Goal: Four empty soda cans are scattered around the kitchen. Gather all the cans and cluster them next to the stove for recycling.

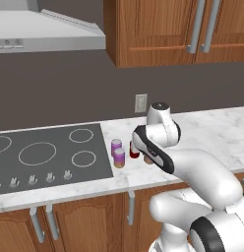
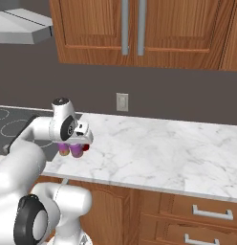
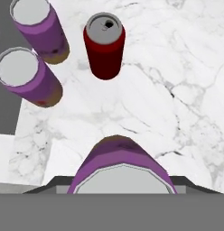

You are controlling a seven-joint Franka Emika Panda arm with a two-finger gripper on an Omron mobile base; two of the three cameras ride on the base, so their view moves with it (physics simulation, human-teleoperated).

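Purple can (image 3: 123,169) gripped in hand (image 3: 120,180), arm bent low over counter (image 1: 212,128) beside stove (image 1: 50,152).

Two cans (image 3: 35,31) (image 3: 28,79) beside the stove (image 1: 45,155): purple bodies, brownish bases, pale silver tops. Third can (image 3: 104,45), farther from the stove: dark red body, silver top. Fourth can (image 3: 123,169): purple body, grey-silver top. Stove: dark grey, thin white rings, silver knobs. Counter (image 2: 158,148): white marble with grey veins. Cabinets (image 1: 158,29): reddish-brown wood, grey handles. Wall (image 1: 55,88): dark grey.
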